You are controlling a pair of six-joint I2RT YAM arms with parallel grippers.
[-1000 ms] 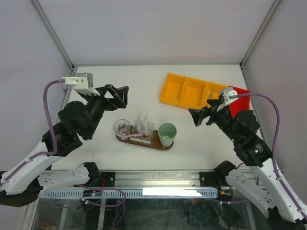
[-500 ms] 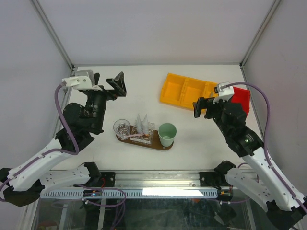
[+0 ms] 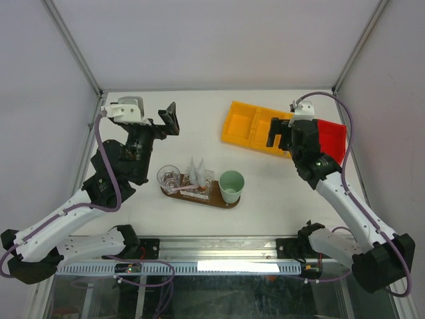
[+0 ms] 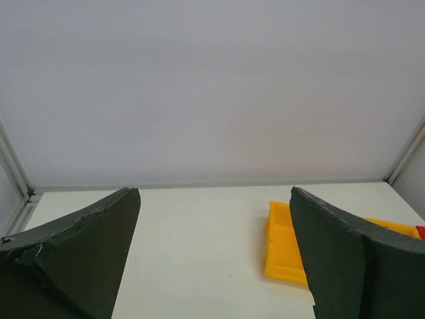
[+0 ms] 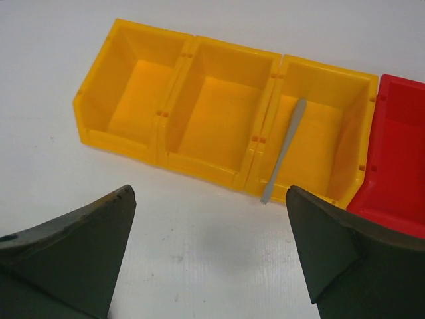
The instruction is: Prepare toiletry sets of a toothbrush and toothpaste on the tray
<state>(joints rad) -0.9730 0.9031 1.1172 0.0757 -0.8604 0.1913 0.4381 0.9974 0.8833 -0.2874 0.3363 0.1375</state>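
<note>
- Top external view shows us the tray (image 3: 219, 200) near the front edge of the table (image 3: 199, 113), between the two arms; two white tubes (image 3: 196, 171) stand upright on it, and a pink brush (image 3: 188, 189) seems to lie across it.
- We see a glass (image 3: 168, 178) at the tray's left end and a cup (image 3: 232, 184) at its right end.
- We find the left claw (image 3: 159, 123) raised behind and to the left of the tray, well apart from it; its jaws stand wide, gripping and touching nothing; its own camera shows bare table and the back wall between the fingers (image 4: 80, 246).
- We find the right claw (image 3: 279, 133) over the yellow bin (image 3: 246, 126), well apart from the tray; its jaws are spread wide and empty.
- Right wrist camera gives us a grey brush (image 5: 283, 150) in the bin's end compartment, next to the red bin (image 5: 398, 153); its near end pokes over the front wall; it lies ahead of the claw, nearer the finger (image 5: 345, 259) seen on the right, touching neither.
</note>
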